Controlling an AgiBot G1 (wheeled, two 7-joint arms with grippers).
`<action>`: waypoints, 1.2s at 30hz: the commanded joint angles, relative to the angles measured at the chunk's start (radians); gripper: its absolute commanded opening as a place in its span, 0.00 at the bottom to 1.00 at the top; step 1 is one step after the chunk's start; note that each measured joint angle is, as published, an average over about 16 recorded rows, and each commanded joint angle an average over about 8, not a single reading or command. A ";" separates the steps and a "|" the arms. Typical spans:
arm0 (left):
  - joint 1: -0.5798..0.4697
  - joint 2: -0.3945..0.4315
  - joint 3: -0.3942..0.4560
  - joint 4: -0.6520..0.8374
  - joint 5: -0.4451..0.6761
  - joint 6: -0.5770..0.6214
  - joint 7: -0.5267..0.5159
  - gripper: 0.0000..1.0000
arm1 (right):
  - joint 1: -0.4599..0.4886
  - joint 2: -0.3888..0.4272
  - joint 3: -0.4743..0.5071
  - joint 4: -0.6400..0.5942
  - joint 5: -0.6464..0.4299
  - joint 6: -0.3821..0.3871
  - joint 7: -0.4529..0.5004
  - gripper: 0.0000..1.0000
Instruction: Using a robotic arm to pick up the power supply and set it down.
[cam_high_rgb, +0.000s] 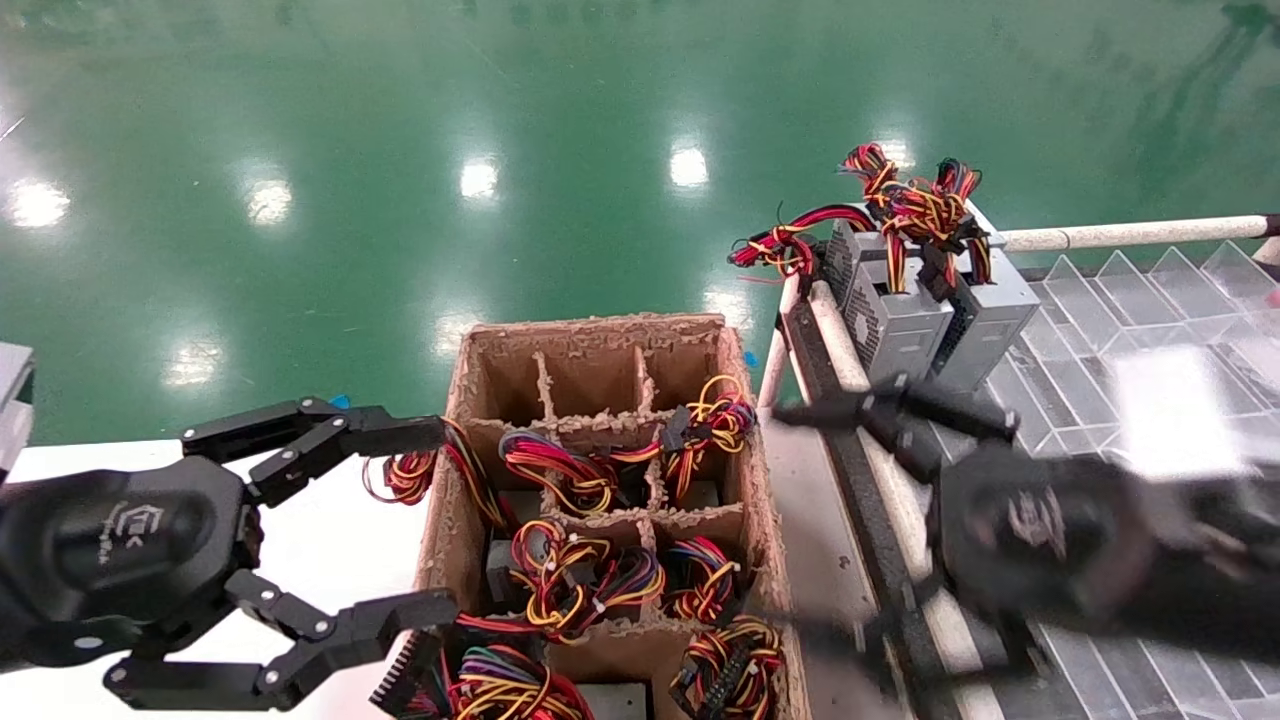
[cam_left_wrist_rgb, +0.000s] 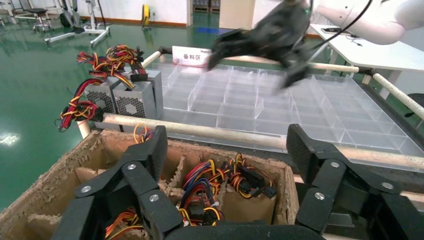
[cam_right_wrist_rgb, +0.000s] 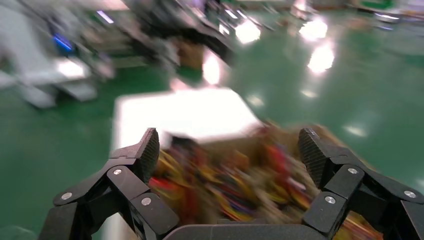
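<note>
1. Silver-grey power supply (cam_high_rgb: 895, 325) upright at the far-left corner of the clear divided tray (cam_high_rgb: 1130, 330), touching a second like unit (cam_high_rgb: 985, 315) on its right; honeycomb side toward the cardboard box; red, yellow and black wires (cam_high_rgb: 915, 205) bunched on top and spilling left over the tray's edge.
2. Right gripper (cam_high_rgb: 870, 405) just in front of the power supply and a little below it in the head view, fingers spread wide, holding nothing, not touching the metal box; blurred.
3. Left gripper (cam_high_rgb: 425, 520) at the left wall of the cardboard box (cam_high_rgb: 600, 335), fingers wide apart, nothing between them; upper finger (cam_high_rgb: 395, 435) near a wire loop hanging over the wall.
4. Brown cardboard box split by ragged dividers: far row of compartments seemingly bare, middle and near compartments filled with more grey units under coiled red, yellow, orange and black wires (cam_high_rgb: 560, 575) with black connectors.
5. Clear tray on white rails (cam_high_rgb: 1130, 235) to the right of the box, only the two supplies visible in its corner cells; white label card (cam_left_wrist_rgb: 191, 55) at its far edge in the left wrist view.
</note>
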 joint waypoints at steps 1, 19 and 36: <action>0.000 0.000 0.000 0.000 0.000 0.000 0.000 0.00 | 0.009 0.007 -0.002 0.004 -0.053 0.041 -0.018 1.00; 0.000 0.000 0.000 0.000 0.000 0.000 0.000 0.00 | 0.193 -0.238 -0.108 -0.490 -0.225 0.044 -0.182 0.00; 0.000 0.000 0.000 0.000 0.000 0.000 0.000 0.00 | 0.325 -0.348 -0.159 -0.881 -0.285 -0.073 -0.373 0.00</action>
